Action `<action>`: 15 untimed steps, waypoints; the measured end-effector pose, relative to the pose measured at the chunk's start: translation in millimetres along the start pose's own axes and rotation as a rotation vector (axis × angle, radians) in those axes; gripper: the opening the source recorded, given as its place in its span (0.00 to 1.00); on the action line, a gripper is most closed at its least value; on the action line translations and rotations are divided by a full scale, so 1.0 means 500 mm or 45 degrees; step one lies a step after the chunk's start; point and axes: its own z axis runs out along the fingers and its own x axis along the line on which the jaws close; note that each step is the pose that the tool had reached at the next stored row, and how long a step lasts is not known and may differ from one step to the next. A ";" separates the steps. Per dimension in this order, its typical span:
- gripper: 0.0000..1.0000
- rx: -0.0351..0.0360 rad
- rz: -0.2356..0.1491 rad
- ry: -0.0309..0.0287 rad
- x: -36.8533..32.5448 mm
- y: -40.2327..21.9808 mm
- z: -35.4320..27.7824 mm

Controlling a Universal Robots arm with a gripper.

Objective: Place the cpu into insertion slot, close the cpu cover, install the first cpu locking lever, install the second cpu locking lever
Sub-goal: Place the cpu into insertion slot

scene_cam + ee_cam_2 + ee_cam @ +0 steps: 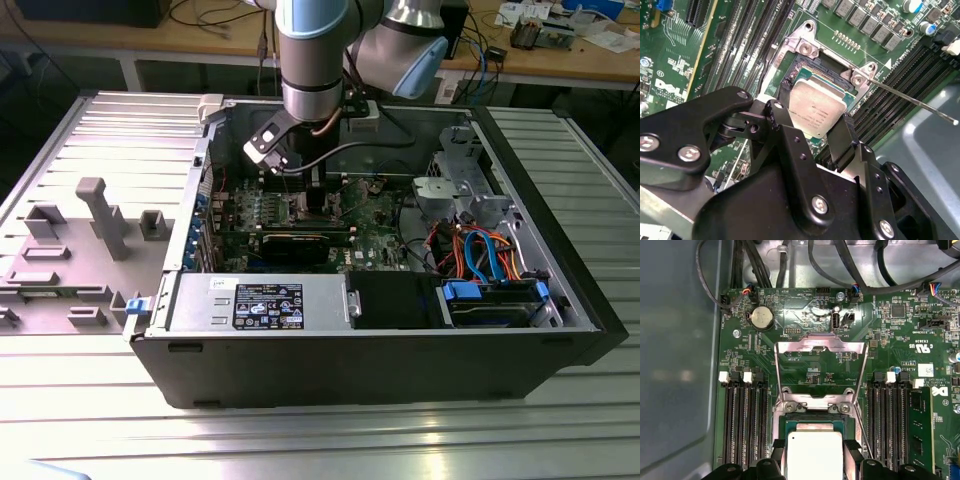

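The end effector (pixel 815 126) (pixel 814 450) is closed on the cpu (pixel 819 107) (pixel 814 459), its two black fingers (pixel 785 122) pressed against opposite edges of the chip. The cpu is a flat square with a dull, brushed silver-grey top and rounded corners. It sits directly over the insertion slot (pixel 812 67) (pixel 790 426), whose dark recess shows around the chip's far edge. Whether the chip is fully seated cannot be told.

The slot is bordered by a silver metal rim with two screws. Beyond it, in the first wrist view, the cpu cover (pixel 790 351) stands swung open and tilted up off the board, a thin silver frame with a large square window through which green board shows. In the second wrist view, a thin wire lever (pixel 915 102) stands out from a corner of the slot, raised away from it.

Long black memory slots (pixel 742 425) (pixel 900 85) run on both sides of the socket on the green motherboard (pixel 805 305) (pixel 670 75). A round silver coin cell (pixel 760 317) sits further up the board.

In the exterior view the end effector (pixel 312 198) reaches down into an open black computer case (pixel 350 370) holding the board, cables and drive bays. The case lies on a ribbed metal bench (pixel 300 440).
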 end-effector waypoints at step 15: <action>0.55 0.0017 0.004 -0.0323 0.001 -0.002 0.020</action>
